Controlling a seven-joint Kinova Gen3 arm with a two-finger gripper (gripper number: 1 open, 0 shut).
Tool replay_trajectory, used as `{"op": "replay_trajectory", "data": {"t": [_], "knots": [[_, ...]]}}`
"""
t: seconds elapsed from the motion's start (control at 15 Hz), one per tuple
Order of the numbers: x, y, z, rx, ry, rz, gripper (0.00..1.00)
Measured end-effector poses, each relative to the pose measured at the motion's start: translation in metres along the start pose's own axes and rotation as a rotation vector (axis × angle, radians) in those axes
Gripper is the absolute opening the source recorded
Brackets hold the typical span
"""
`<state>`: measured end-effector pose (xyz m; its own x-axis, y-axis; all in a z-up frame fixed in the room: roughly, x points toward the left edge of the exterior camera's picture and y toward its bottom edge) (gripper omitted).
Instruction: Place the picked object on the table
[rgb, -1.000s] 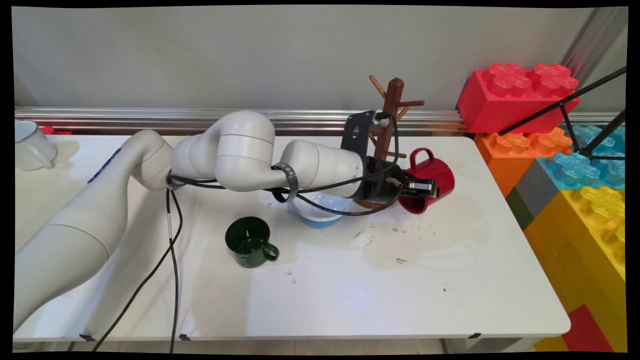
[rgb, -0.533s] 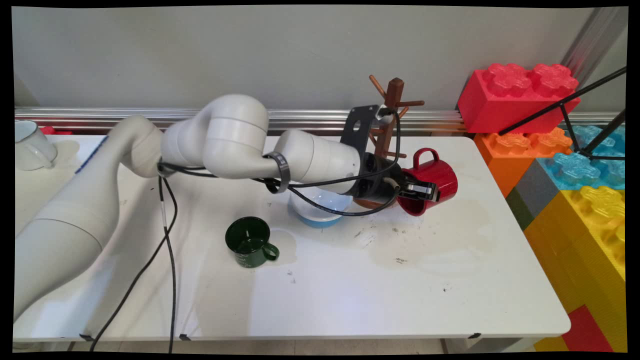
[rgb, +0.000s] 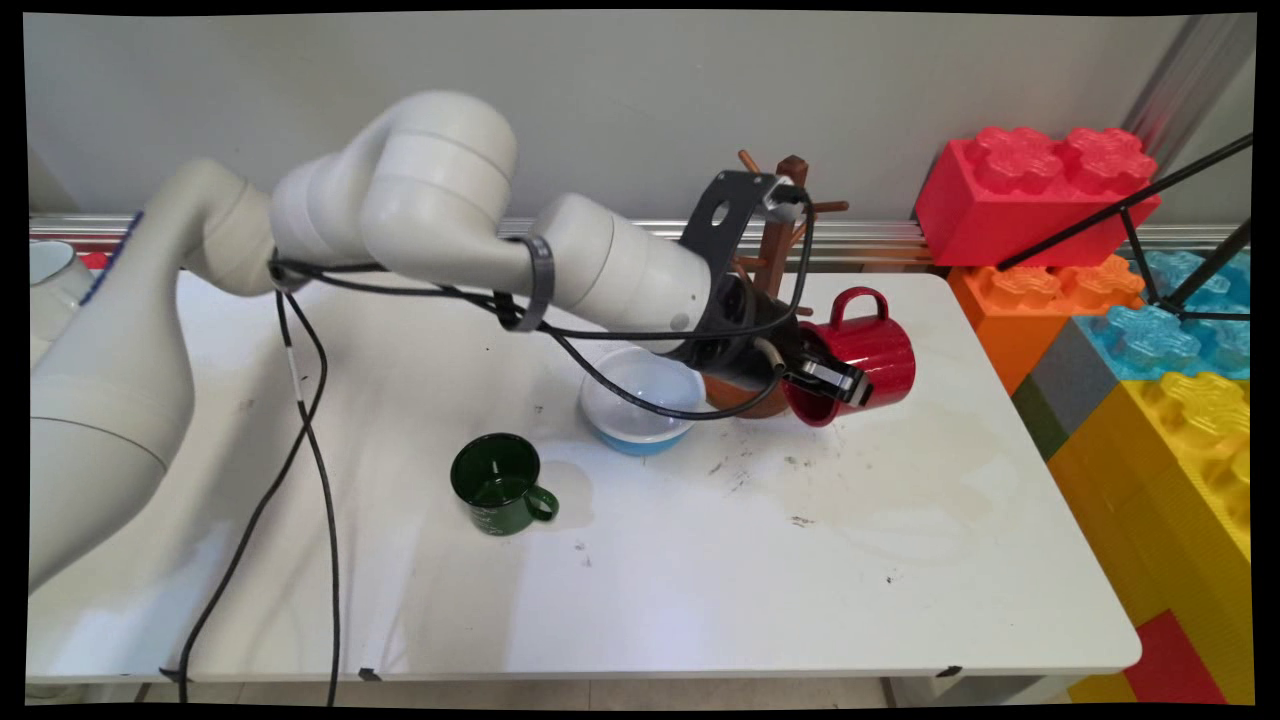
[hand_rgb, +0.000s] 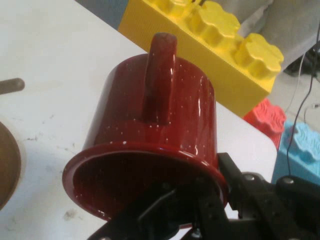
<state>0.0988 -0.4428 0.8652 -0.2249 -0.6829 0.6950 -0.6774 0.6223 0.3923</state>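
Gripper (rgb: 832, 381) is clamped on the rim of the red mug (rgb: 858, 350), one finger inside the mouth and the other against the outer wall, as the hand view shows with the rim (hand_rgb: 145, 150) pinched near the bottom of the picture. That rim hold explains the mug's pose: it lies on its side in the air, clear of the table (rgb: 700, 560), with its mouth turned toward the wrist and its handle (rgb: 858, 300) pointing up. A sideways carry with the loop uppermost would suit hooking onto a peg, though that is only a reading of the pose.

Just behind and to the left of the mug stands the wooden mug tree (rgb: 790, 215), its pegs bare and its round base (rgb: 745, 395) partly hidden by the wrist. Beside that base sits a white and blue bowl (rgb: 640, 400), upright. Nearer the camera, well apart from the gripper, a green mug (rgb: 497, 483) stands upright. Big toy bricks (rgb: 1035, 185) are stacked off the table's right end.
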Motion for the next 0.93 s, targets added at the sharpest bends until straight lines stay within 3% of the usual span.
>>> {"op": "replay_trajectory", "data": {"t": [0.4,0.93], "knots": [[0.019,0.016,-0.025,0.017,-0.099,0.094,0.0],[0.032,0.035,-0.044,0.042,-0.303,0.242,0.0]]}}
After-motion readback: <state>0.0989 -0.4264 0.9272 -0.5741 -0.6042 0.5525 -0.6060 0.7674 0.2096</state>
